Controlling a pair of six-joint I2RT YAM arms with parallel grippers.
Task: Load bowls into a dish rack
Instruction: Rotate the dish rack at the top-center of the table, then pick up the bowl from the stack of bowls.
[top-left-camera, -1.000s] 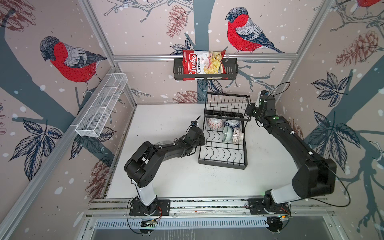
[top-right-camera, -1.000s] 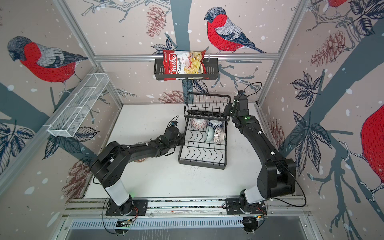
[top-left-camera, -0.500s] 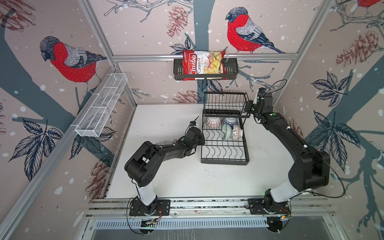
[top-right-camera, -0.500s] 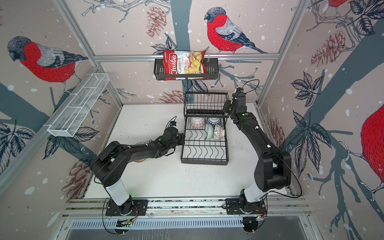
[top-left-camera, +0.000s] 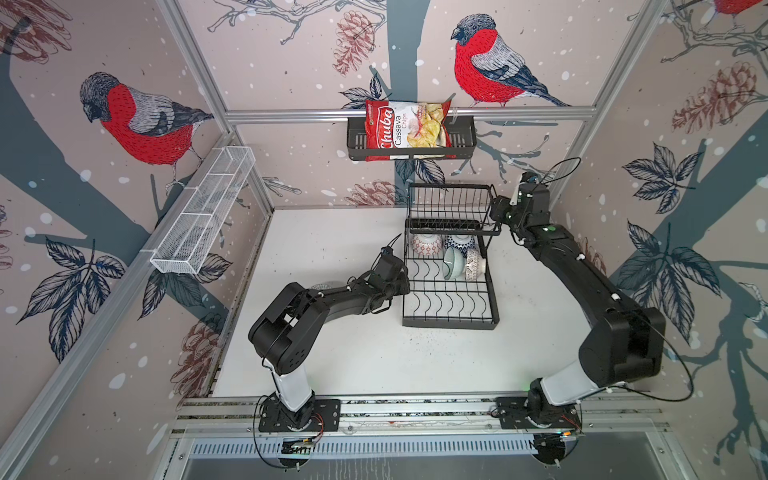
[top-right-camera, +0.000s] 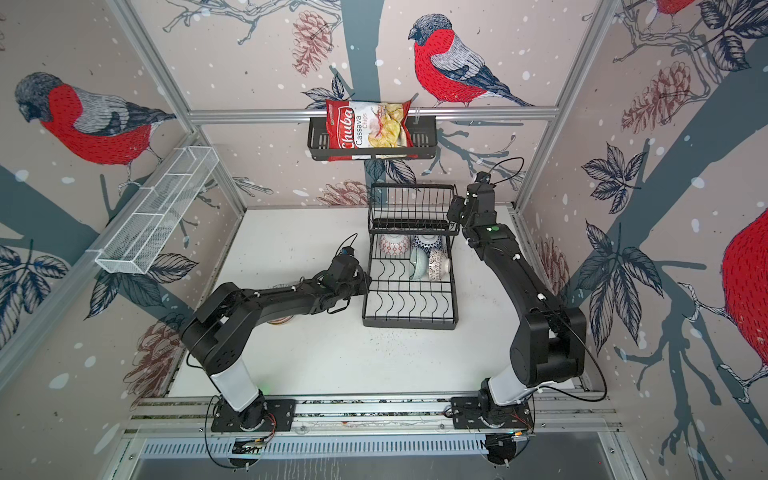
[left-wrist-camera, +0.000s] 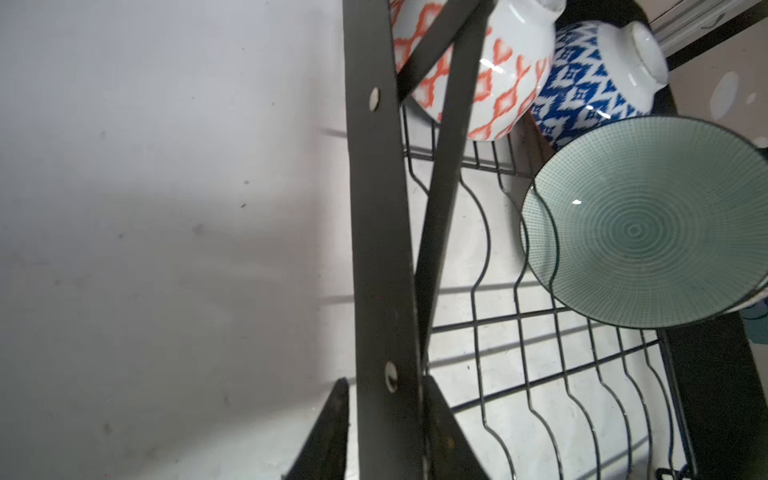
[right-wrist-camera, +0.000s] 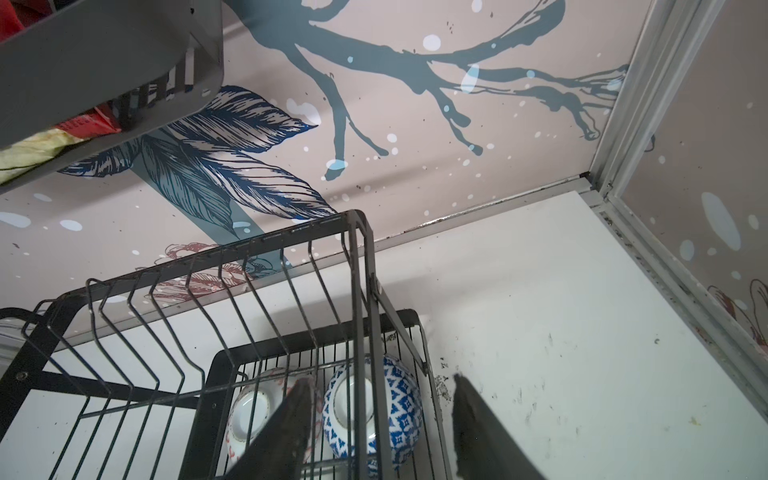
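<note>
Astride flat black bars of wire dish rack (top-left-camera: 451, 322), left tool (left-wrist-camera: 385, 380) and right tool (right-wrist-camera: 381, 378), both released.

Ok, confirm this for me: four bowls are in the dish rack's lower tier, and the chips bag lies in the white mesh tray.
One detail is wrong. The chips bag lies in the black wall basket, not in the white mesh tray; both top views show this. The rest stands: four bowls are in the lower tier of the dish rack.
</note>
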